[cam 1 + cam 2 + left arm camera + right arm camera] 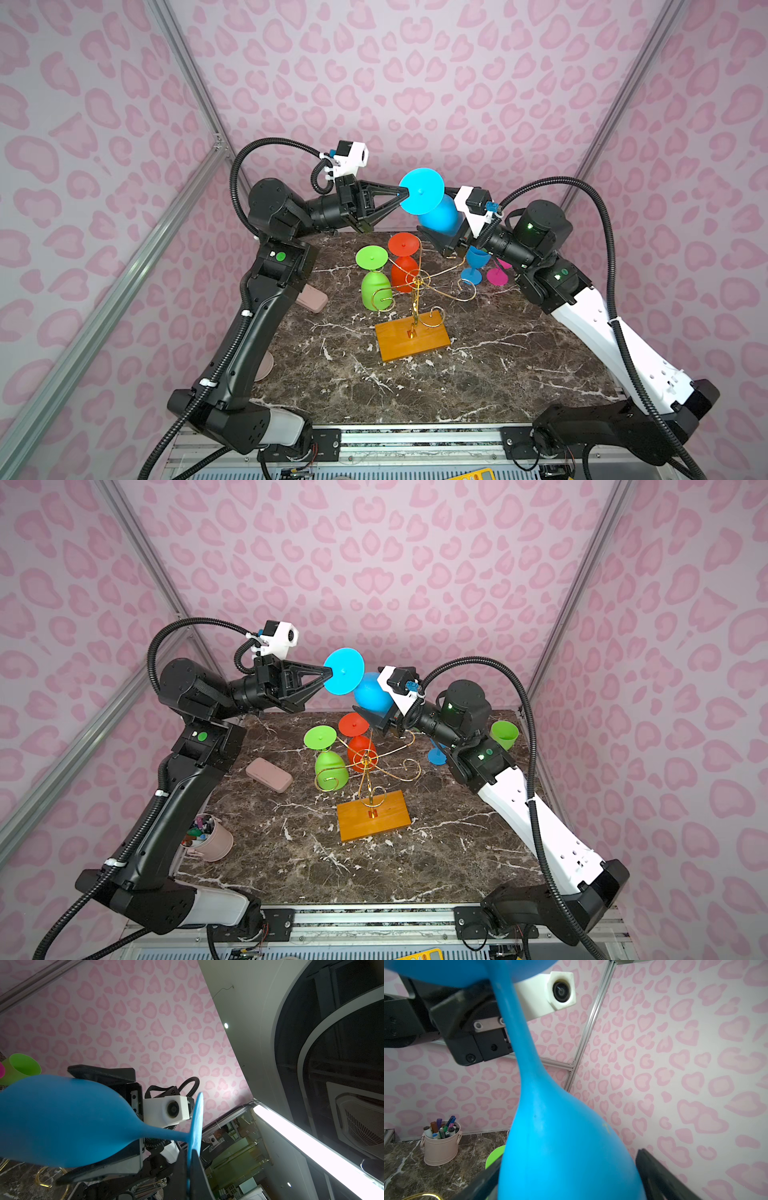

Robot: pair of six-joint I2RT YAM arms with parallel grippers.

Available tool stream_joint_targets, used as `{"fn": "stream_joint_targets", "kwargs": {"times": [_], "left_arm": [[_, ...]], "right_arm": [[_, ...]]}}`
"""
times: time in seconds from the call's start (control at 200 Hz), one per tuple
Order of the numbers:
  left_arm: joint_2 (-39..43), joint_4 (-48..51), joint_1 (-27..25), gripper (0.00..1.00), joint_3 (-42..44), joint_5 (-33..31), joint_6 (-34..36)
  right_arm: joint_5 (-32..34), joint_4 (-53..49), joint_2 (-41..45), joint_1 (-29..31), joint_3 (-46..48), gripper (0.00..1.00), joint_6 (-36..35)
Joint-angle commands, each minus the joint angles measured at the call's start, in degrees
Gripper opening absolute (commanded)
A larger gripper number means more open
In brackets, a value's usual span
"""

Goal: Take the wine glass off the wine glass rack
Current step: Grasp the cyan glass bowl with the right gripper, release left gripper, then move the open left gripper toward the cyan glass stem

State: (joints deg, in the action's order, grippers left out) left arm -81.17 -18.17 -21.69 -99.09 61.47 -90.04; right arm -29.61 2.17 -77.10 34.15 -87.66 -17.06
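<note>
The left gripper [400, 193] is pinched tight on the rim of the round foot of the blue wine glass [422, 191], holding it tilted in the air. Facing it, the right gripper [66, 1124] has its jaws spread wide on either side of the bowl. Below both grippers stands the wine glass rack [415, 299], clear of this glass, with a green glass [376, 291] and a red glass [404, 270] hanging from its arms.

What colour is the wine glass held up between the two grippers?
Bright blue; the matte blue wine glass shows best in a top view.
</note>
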Motion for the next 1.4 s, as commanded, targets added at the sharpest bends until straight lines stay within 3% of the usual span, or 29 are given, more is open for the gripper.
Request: {"fn": "stream_joint_targets", "kwargs": {"times": [0.0,0.505,0.59,0.74,0.805,0.955,1.06,1.155,1.395], "left_arm": [[-0.21,-6.21,0.07,0.04,0.56,0.12,-2.95],[-0.83,-7.48,0.07,0.04,0.30,-0.40,-3.58],[-0.91,-7.16,0.07,0.13,0.26,-0.84,-2.97],[-0.97,-5.57,0.39,0.40,-0.35,-1.28,-0.03],[-1.03,-3.76,0.75,0.43,-0.66,-1.51,2.82],[-0.86,0.37,1.63,0.46,-0.90,-2.47,12.80],[-0.28,6.22,2.16,0.47,-1.08,-5.61,25.68],[1.16,11.36,2.36,0.47,-0.11,-11.67,38.44],[4.78,7.88,2.19,0.43,4.98,-29.05,61.70]], "right_arm": [[2.15,2.73,-0.30,0.37,0.22,0.89,1.01],[4.73,1.43,0.68,0.65,0.83,0.68,2.54],[5.14,0.47,1.22,0.65,0.74,0.66,3.36],[8.95,-3.71,1.89,0.60,-1.11,0.63,5.30],[11.07,-7.13,2.07,0.42,-2.87,0.60,6.45],[14.85,-17.70,2.45,-0.75,-7.98,0.58,8.76],[16.11,-24.60,2.78,-2.17,-11.40,0.57,10.81],[16.16,-29.96,2.91,-3.95,-14.37,0.56,12.81],[17.09,-38.85,3.15,-4.78,-17.80,0.51,13.52]]}}
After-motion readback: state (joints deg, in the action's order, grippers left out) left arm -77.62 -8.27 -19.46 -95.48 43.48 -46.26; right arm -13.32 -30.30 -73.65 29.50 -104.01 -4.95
